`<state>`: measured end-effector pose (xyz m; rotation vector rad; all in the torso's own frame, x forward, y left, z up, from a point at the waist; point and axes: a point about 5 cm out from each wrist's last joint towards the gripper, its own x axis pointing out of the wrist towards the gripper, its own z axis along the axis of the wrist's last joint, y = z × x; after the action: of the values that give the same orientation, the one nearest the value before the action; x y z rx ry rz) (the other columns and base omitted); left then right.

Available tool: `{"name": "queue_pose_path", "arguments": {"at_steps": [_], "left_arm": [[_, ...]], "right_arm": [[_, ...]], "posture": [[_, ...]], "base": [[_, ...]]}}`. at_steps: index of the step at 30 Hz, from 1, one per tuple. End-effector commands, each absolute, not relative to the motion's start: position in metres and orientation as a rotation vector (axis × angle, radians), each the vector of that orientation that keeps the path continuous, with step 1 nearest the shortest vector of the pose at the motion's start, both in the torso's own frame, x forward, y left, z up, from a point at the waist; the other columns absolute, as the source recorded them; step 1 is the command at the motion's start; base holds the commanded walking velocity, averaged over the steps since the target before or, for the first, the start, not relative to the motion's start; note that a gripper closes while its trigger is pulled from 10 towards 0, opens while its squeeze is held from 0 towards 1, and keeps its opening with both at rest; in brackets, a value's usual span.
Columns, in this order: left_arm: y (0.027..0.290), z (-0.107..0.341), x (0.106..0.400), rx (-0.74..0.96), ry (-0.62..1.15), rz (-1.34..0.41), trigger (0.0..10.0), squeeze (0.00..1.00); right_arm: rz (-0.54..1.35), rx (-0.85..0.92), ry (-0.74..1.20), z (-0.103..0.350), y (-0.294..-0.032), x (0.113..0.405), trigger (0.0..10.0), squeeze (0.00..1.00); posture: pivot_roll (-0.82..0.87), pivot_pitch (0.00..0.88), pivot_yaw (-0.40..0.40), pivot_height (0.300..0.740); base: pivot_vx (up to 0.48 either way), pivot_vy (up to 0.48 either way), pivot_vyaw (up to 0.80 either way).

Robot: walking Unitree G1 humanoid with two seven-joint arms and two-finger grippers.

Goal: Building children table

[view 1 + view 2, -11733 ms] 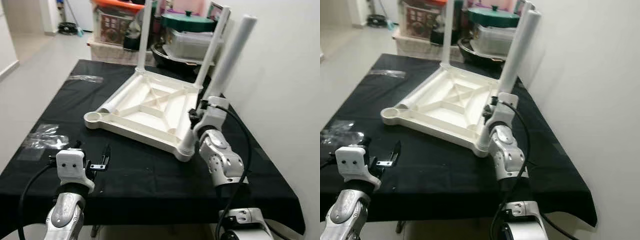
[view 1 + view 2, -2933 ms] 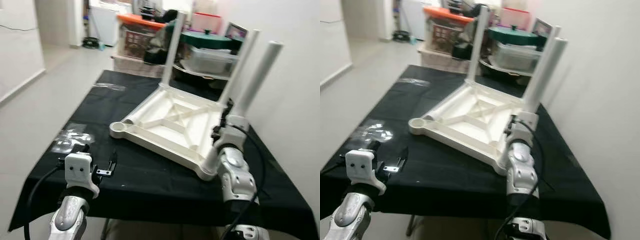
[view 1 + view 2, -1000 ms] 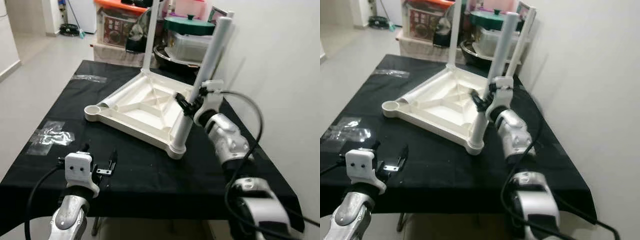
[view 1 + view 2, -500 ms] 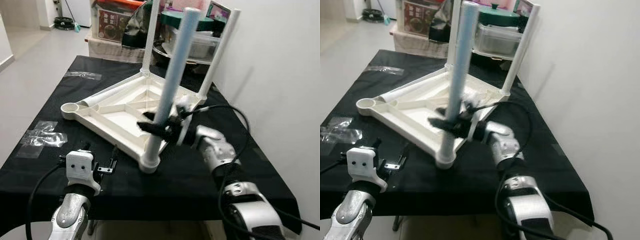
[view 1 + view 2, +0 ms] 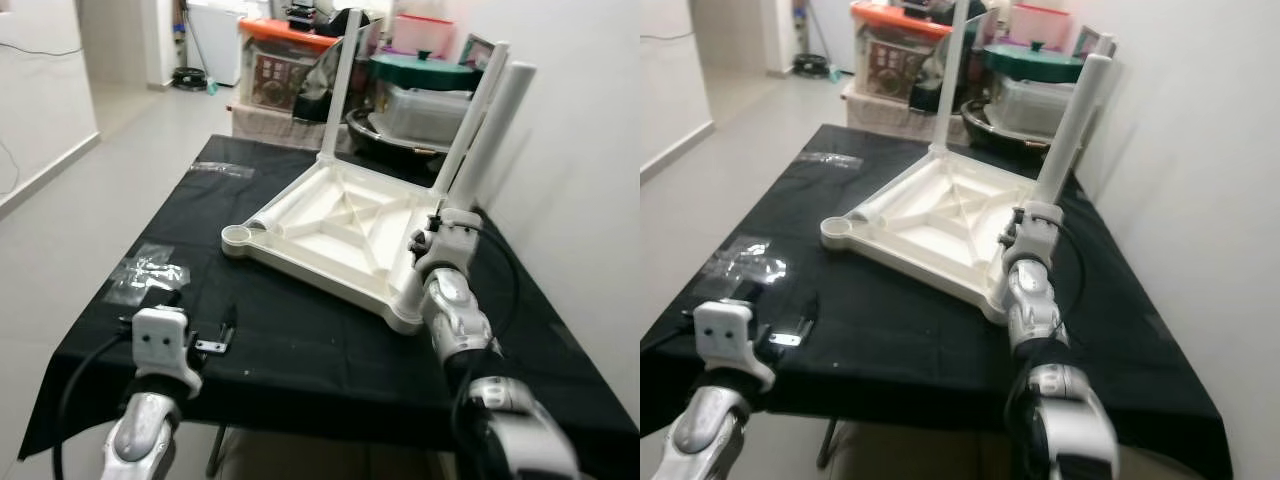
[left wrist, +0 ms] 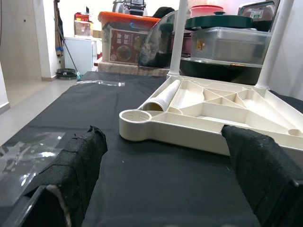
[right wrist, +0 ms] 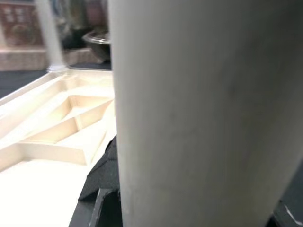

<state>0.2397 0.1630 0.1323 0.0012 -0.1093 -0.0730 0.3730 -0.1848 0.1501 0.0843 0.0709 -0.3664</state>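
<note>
the white children's table top (image 5: 340,235) lies upside down on the black-covered table (image 5: 300,350), toward its far right corner. three legs stand in its corner sockets; the socket (image 5: 237,236) at its left corner is empty, and a loose fourth leg (image 6: 162,97) lies inside the frame beside it. the right gripper (image 5: 432,232) is at the near-right leg (image 5: 480,160), low on the tube, which crowds its wrist view; whether its fingers clamp the leg i cannot tell. the left gripper (image 5: 200,335) hovers at the near left edge, fingers (image 6: 78,165) spread wide and empty. the step in hand looks like seating that third leg; next would be picking up the loose leg and standing it in the empty socket
</note>
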Motion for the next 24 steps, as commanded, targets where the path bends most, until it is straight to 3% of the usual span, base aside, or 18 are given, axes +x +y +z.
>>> {"name": "queue_pose_path", "arguments": {"at_steps": [1, 5, 6, 7, 10, 11, 12, 15, 16, 17, 19, 20, 21, 24], "left_arm": [[0.161, 0.130, 0.241, -0.003, -0.096, -0.086, 10.0, 0.00], [0.161, 0.130, 0.241, -0.003, -0.096, -0.087, 10.0, 0.00], [0.161, 0.130, 0.241, -0.003, -0.096, -0.086, 10.0, 0.00], [0.161, 0.130, 0.242, -0.002, -0.097, -0.084, 10.0, 0.00], [0.161, 0.130, 0.242, -0.002, -0.097, -0.084, 10.0, 0.00], [0.162, 0.130, 0.242, 0.000, -0.099, -0.082, 10.0, 0.00], [0.162, 0.130, 0.242, 0.001, -0.100, -0.081, 10.0, 0.00], [0.162, 0.130, 0.243, 0.001, -0.101, -0.080, 10.0, 0.00], [0.162, 0.130, 0.243, 0.002, -0.102, -0.080, 10.0, 0.00], [0.162, 0.130, 0.243, 0.002, -0.102, -0.080, 10.0, 0.00], [0.161, 0.130, 0.244, 0.002, -0.105, -0.083, 10.0, 0.00], [0.161, 0.130, 0.244, 0.002, -0.105, -0.083, 10.0, 0.00], [0.161, 0.130, 0.244, 0.002, -0.106, -0.084, 10.0, 0.00], [0.161, 0.130, 0.244, 0.002, -0.106, -0.084, 10.0, 0.00]], "right_arm": [[-0.380, -0.010, 0.158, 0.134, -0.187, 0.364, 0.0, 0.00], [-0.352, 0.002, 0.142, 0.138, -0.182, 0.366, 0.0, 0.00], [-0.297, 0.029, 0.103, 0.147, -0.175, 0.372, 10.0, 0.00], [-0.249, 0.042, 0.030, 0.163, -0.174, 0.380, 10.0, 0.77], [-0.249, 0.042, 0.030, 0.163, -0.174, 0.380, 10.0, 0.77], [-0.229, 0.056, -0.039, 0.180, -0.175, 0.388, 10.0, 1.00], [-0.114, 0.098, -0.090, 0.203, -0.173, 0.399, 10.0, 1.00], [-0.036, 0.127, -0.118, 0.218, -0.172, 0.405, 10.0, 1.00], [0.149, 0.152, -0.151, 0.235, -0.166, 0.409, 10.0, 0.00], [0.149, 0.152, -0.151, 0.235, -0.166, 0.409, 10.0, 0.00], [0.586, 0.175, -0.195, 0.251, -0.152, 0.400, 10.0, 0.00], [0.586, 0.175, -0.195, 0.251, -0.152, 0.400, 10.0, 0.00], [0.733, 0.180, -0.200, 0.252, -0.148, 0.395, 10.0, 0.00], [0.733, 0.180, -0.200, 0.252, -0.148, 0.395, 10.0, 0.00]], "posture": [[0.08, 0.000, -0.177, 0.740], [0.08, 0.000, -0.177, 0.740], [0.09, 0.000, -0.182, 0.740], [0.09, 0.000, -0.186, 0.740], [0.09, 0.000, -0.186, 0.740], [0.09, 0.000, -0.186, 0.740], [0.10, 0.000, -0.191, 0.740], [0.10, 0.000, -0.192, 0.740], [0.10, 0.000, -0.192, 0.740], [0.10, 0.000, -0.192, 0.740], [0.11, 0.000, -0.196, 0.740], [0.11, 0.000, -0.196, 0.740], [0.11, 0.000, -0.196, 0.740], [0.11, 0.000, -0.196, 0.740]], "base": [[0.000, 0.000, 0.00], [0.000, 0.000, 0.00], [0.000, 0.000, 0.00], [0.000, 0.000, 0.00], [0.000, 0.000, 0.00], [0.000, 0.000, 0.00], [0.000, 0.000, 0.00], [0.000, 0.000, 0.00], [0.000, 0.000, 0.00], [0.000, 0.000, 0.00], [0.000, 0.000, 0.00], [0.000, 0.000, 0.00], [0.000, 0.000, 0.00], [0.000, 0.000, 0.00]]}}
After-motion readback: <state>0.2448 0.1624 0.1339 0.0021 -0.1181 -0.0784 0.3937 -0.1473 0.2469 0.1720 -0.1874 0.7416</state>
